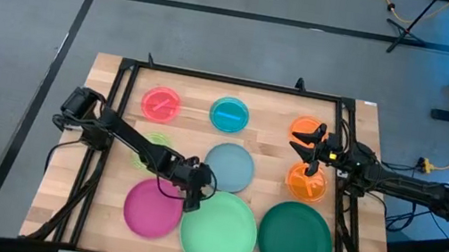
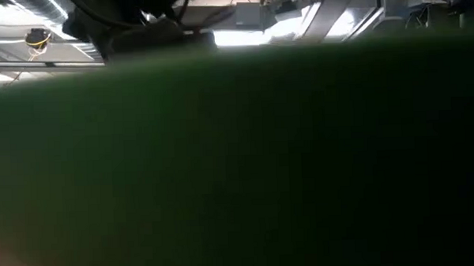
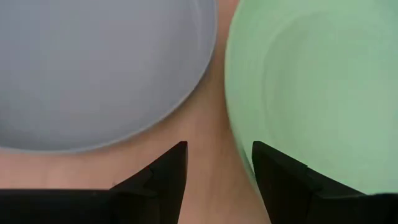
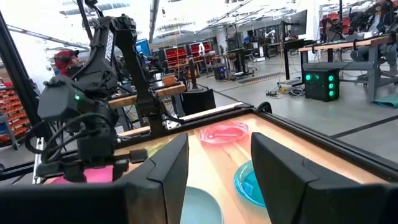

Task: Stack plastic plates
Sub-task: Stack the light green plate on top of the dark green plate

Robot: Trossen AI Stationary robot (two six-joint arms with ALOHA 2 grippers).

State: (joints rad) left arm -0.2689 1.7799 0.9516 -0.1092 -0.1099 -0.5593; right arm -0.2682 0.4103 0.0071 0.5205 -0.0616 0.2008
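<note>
Lime plate (image 1: 151, 147) — mostly under left arm (image 1: 128, 136)

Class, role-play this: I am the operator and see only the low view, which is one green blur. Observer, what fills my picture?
Observer: Probably the mint green plate; the high view shows it at the table's front edge, in the centre.
Operator: Where is the left gripper?
Observer: The left gripper hangs open over bare wood between the grey-blue plate and the mint one.
Operator: And the right?
Observer: The right gripper is open and empty, beside an orange plate on the table's right side.
</note>
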